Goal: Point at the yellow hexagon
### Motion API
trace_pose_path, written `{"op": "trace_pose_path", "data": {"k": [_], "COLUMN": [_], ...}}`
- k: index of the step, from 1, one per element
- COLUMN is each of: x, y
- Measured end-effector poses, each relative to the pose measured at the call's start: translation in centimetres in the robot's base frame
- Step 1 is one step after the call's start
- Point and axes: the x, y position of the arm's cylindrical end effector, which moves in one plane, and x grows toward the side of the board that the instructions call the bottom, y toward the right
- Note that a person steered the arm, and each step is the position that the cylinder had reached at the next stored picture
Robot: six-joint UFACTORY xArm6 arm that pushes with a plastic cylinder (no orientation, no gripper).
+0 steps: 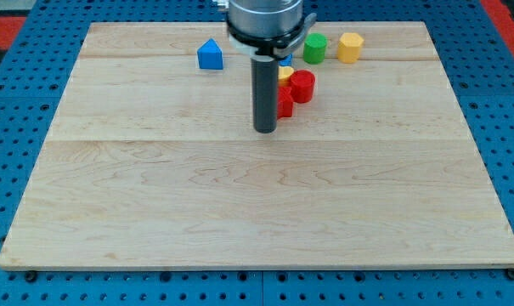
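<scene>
- Broadly, the wooden board [240,204] fills most of the view on a blue pegboard [10,127], and all the blocks sit in a loose group at its far side, most of them right of centre.
- My rod [265,89] hangs down from the arm's housing at the far edge; my tip [265,131] rests on the board just left of the red blocks and nearer than any block. There are no jaws on this rig, so nothing is released, clenched or grasped: the tip only pushes or points.
- The red cylinder [302,86] stands just right of the rod, with a second red block [285,104] touching or nearly touching the rod; its shape is hidden.
- The blue block [210,54], roof-shaped, sits alone to the far left of the rod.
- The green cylinder [314,48] lies beyond the rod and a little to its right.
- The yellow hexagon [349,47], the target, is just right of the green cylinder, the rightmost block, well apart from my tip.
- A small yellow block [285,73] peeks out behind the rod, shape unclear.
- Risks, as I judge them: a straight run to the hexagon would plough through the red blocks and shove the green cylinder into the target; the other yellow block could be mistaken for it; overshooting would knock the hexagon toward the board's far edge.
</scene>
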Motion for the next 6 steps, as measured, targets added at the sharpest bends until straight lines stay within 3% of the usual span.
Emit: {"op": "trace_pose_path", "data": {"k": [3, 4, 6], "x": [-1.4, 0.1, -10.4], "y": [2.3, 6.8, 14.9]}}
